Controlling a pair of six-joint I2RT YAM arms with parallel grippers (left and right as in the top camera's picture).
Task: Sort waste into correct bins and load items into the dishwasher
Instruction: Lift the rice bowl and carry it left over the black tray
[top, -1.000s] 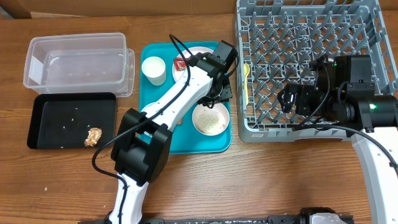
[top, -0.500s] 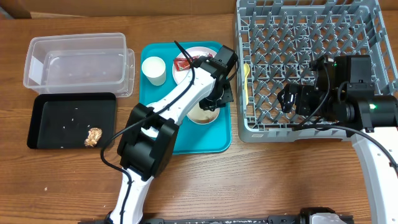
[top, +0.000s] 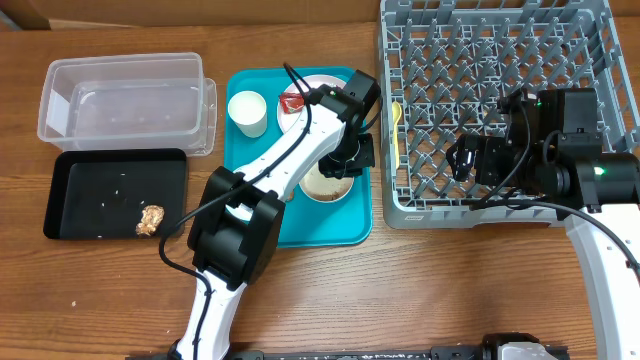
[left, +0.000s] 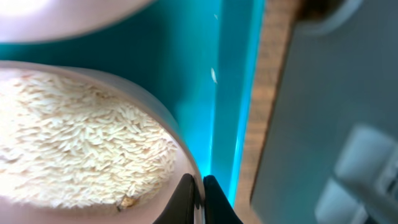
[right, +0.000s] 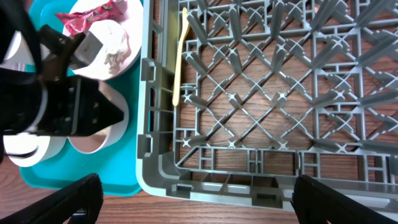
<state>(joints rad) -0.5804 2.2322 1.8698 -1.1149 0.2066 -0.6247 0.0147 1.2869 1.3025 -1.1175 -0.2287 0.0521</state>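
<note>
- Pinching the rice bowl (top: 327, 186) at its 3 o'clock rim: left pincer (left: 198, 194) nearly closed, one finger on each side of the wall.
- The rice bowl is at the 4 o'clock part of the teal tray (top: 250, 225). It looks rigid and slick, and the loose rice will spill if tilted.
- Right pincer (top: 470, 160) wide apart and empty over the rack (top: 500, 30).

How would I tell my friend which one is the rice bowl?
Find the teal tray in the middle of the table. The bowl sits by its right edge, just below the white plate in the overhead view, with the left gripper pinching its rim. It is the only dish full of white rice.
</note>
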